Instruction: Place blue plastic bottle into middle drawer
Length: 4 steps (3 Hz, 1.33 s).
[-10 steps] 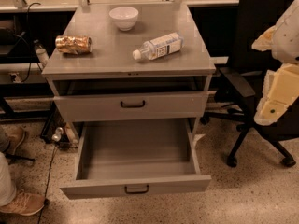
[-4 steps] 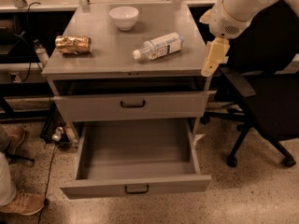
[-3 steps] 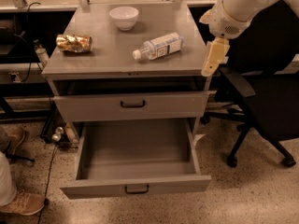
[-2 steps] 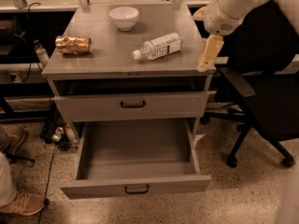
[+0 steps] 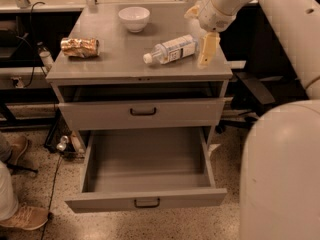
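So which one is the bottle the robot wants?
Look on top of the grey cabinet. The blue plastic bottle lies on its side beside the gripper. Unlike the white bowl and gold packet, it's clear with a white cap.

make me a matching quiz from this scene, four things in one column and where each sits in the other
1 blue plastic bottle
2 white bowl
3 gold foil packet
4 gripper

a left side of the cabinet top
b just right of the bottle
c lying on its side, mid top
d back of the top

Pairs: 1-c, 2-d, 3-a, 4-b
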Each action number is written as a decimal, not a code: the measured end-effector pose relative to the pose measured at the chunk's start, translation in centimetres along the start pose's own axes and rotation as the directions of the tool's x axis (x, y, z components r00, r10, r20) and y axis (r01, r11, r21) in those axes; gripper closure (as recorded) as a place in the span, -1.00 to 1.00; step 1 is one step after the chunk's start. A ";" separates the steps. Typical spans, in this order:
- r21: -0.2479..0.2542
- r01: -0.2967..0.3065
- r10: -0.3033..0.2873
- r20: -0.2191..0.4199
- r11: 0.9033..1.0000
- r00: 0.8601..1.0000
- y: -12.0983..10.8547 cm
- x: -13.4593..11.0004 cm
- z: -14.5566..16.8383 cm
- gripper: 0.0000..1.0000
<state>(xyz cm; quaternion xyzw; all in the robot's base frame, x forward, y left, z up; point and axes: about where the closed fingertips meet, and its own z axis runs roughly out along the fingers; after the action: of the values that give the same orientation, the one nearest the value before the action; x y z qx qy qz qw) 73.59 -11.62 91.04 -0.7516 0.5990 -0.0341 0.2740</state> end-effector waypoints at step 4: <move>-0.126 0.111 -0.136 -0.212 0.986 0.968 -3.7 -1.3 8.2 -1.00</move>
<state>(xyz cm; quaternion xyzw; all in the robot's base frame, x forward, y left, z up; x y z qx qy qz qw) 79.61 -6.93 86.13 -0.7934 0.5787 -0.1000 0.1601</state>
